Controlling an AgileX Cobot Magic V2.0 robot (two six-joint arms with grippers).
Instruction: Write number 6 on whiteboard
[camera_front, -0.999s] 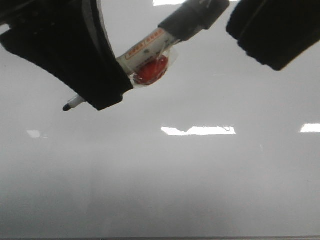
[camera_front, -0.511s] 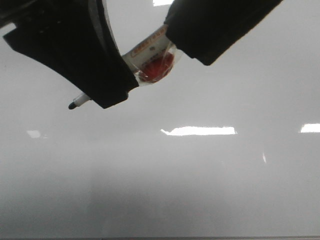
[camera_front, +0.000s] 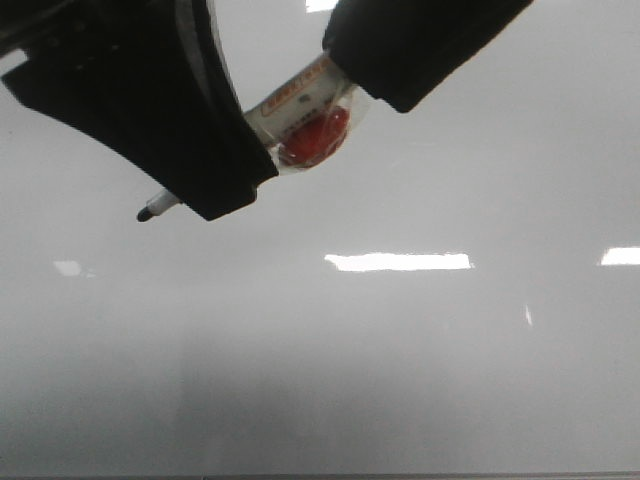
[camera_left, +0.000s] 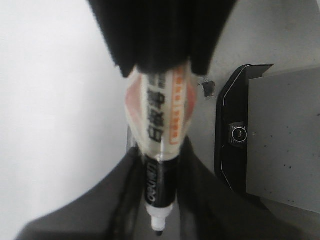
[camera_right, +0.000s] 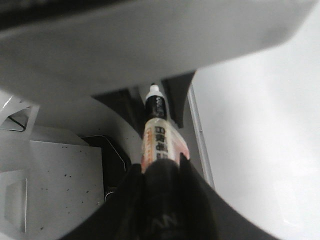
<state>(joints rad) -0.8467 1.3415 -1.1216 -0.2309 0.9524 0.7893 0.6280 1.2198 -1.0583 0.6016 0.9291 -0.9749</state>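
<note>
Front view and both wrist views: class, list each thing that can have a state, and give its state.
marker: uncapped, tip bare, gripped by both hands.
left hand: shut on the marker near its tip.
right hand: shut on the marker's rear end.
whiteboard: blank, no writing visible.

Front close on whiteboard (camera_front: 400, 380); 3 views share marker (camera_front: 300, 105).

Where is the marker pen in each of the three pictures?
Front view: the marker slants across the upper middle, tip low left, between both grippers.
Left wrist view: the marker runs down the centre, its tip at the bottom edge.
Right wrist view: the marker stands in the centre, tip pointing up.
Shared landmark: its orange-and-white label.
</note>
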